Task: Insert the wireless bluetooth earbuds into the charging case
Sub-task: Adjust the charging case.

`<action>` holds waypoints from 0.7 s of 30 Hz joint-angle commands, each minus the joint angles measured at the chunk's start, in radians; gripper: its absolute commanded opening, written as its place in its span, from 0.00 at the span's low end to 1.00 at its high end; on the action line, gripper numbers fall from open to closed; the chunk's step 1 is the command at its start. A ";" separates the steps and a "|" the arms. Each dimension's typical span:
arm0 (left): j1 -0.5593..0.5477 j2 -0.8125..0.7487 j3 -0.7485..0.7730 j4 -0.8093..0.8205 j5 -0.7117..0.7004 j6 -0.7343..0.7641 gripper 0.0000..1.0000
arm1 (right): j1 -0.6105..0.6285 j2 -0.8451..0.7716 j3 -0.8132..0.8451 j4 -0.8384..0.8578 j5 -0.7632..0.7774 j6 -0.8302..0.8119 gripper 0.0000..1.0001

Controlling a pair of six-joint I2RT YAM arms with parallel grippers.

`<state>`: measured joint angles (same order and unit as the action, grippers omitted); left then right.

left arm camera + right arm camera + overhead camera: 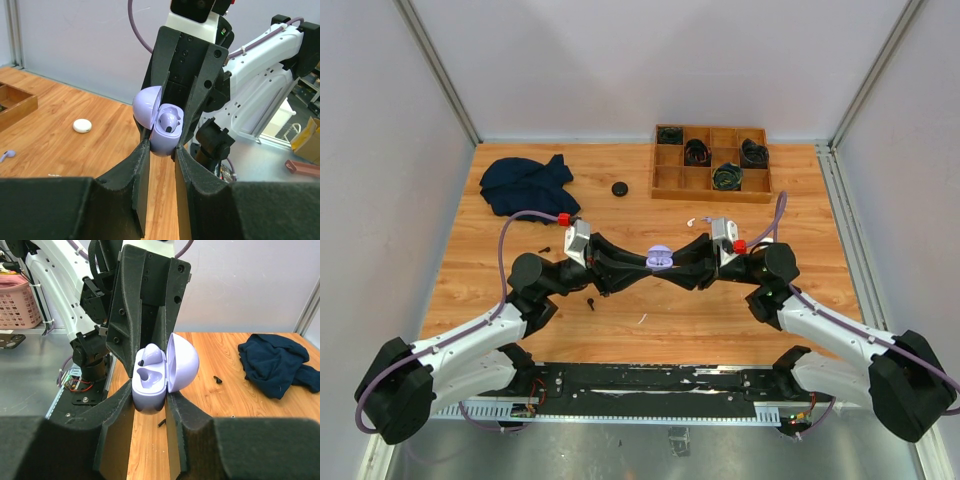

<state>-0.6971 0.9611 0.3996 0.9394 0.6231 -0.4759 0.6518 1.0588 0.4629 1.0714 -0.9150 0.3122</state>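
A pale purple charging case hangs above the table's middle, lid open. My left gripper and my right gripper meet at it from both sides. In the left wrist view my left gripper is shut on the case. In the right wrist view my right gripper is part open around its base. One pale purple earbud sits in the case; the other socket is empty. A pale purple bud and black buds lie on the table.
A wooden tray with coiled black cables stands at the back right. A dark blue cloth lies at the back left, a black round case beside it. A white round case lies on the table.
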 commanded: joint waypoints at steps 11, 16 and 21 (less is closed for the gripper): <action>0.001 -0.035 -0.024 0.017 -0.047 0.036 0.00 | 0.010 -0.036 0.040 -0.049 -0.028 0.018 0.25; 0.000 -0.065 -0.032 -0.006 -0.059 0.052 0.00 | 0.005 -0.038 0.037 -0.048 -0.030 0.031 0.25; 0.002 -0.079 -0.033 -0.026 -0.068 0.060 0.00 | 0.002 -0.043 0.039 -0.048 -0.034 0.033 0.24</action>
<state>-0.7036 0.9123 0.3786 0.9001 0.5987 -0.4450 0.6518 1.0431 0.4686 1.0103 -0.9165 0.3267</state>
